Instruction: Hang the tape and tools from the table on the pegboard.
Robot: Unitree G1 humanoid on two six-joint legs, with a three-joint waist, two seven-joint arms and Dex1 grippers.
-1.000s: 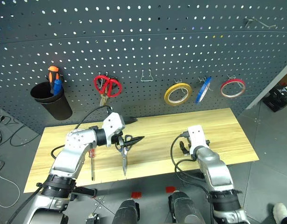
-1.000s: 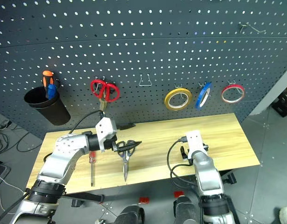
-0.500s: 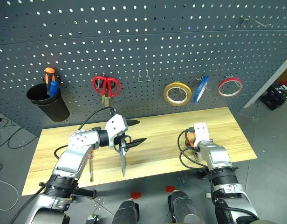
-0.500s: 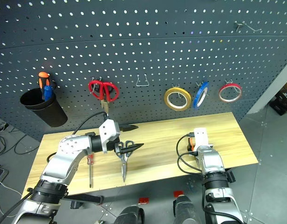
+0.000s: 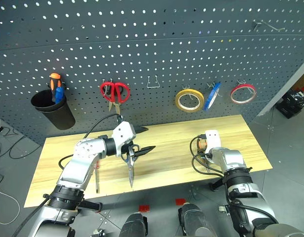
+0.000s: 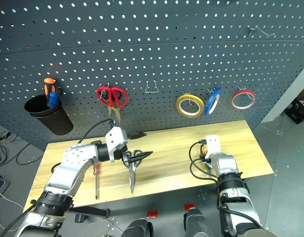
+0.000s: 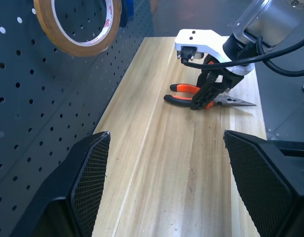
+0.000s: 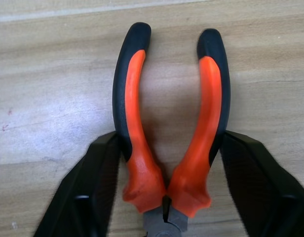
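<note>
- Eye views: the left tool (image 5: pixel 142 139) stands wide above the dark-handled scissors (image 5: pixel 131 163); the red-handled screwdriver (image 5: pixel 96 174) lies beside them on the surface (image 5: pixel 176 138); the tape (image 5: pixel 188 99) hangs on the pegboard (image 5: pixel 152 44).
- Left wrist view: the right tool (image 7: pixel 207 93) straddles the pliers (image 7: pixel 191 94).
- Right wrist view: its fingers (image 8: pixel 100 168) touch both handles.

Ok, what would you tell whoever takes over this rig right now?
Left hand: open, empty, above the dark-handled scissors.
Right hand: down over the pliers, which lie on the table; grip unclear.
Done: tan tape hangs on the pegboard.
Left: pliers, dark-handled scissors and red-handled screwdriver are all on the table, not yet hung.
</note>
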